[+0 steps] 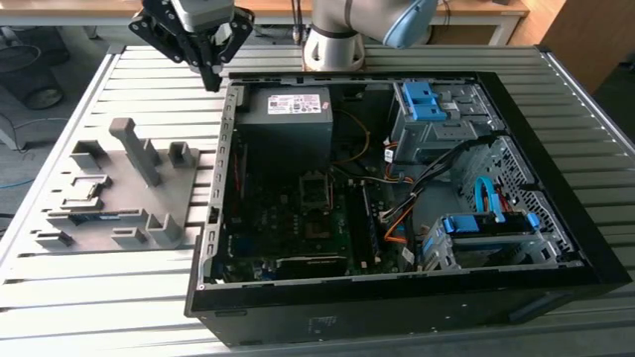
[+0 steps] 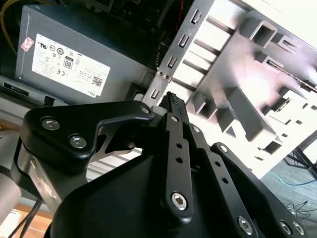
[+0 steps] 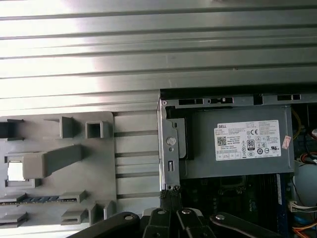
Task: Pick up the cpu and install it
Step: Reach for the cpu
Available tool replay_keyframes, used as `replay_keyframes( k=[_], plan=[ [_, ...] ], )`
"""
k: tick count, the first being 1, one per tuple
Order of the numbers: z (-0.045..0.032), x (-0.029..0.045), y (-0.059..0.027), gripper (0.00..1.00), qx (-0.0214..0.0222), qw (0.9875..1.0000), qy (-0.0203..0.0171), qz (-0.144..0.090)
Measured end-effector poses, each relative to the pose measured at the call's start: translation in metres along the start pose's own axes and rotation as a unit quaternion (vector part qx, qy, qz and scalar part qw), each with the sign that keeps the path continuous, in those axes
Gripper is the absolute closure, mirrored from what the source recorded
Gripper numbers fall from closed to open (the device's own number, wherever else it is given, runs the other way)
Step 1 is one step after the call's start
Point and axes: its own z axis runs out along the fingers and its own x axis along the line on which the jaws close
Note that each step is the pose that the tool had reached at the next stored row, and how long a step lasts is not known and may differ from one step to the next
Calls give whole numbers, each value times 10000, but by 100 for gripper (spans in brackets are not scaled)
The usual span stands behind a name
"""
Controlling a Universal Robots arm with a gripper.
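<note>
My gripper [image 1: 211, 80] hangs above the table just outside the far left corner of the open computer case [image 1: 223, 223], fingers shut together with nothing between them. In both wrist views the fingertips [image 2: 171, 97] [image 3: 168, 194] come to one point over the case's wall. A pale square that looks like the cpu [image 3: 15, 171] lies in a pocket of the grey holder tray [image 1: 159, 197], left of its tall post [image 1: 136, 151]. In the exterior view that pocket [image 1: 88, 192] is well below and left of the gripper. The motherboard [image 1: 297, 223] lies on the case floor.
A grey power-supply box [image 1: 288, 111] with a white label sits in the case's far corner, close to the gripper. A green memory stick [image 3: 39, 200] rests in the tray. Blue drive cages [image 1: 436, 104] and cables fill the case's right side. The ribbed metal table [image 1: 149, 67] surrounds everything.
</note>
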Motion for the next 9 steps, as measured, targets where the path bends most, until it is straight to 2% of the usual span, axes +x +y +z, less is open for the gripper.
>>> replay_keyframes(
  k=[9],
  plan=[
    [-6, 192, -14, 90, 0, 10000, 0, 0]
  ],
)
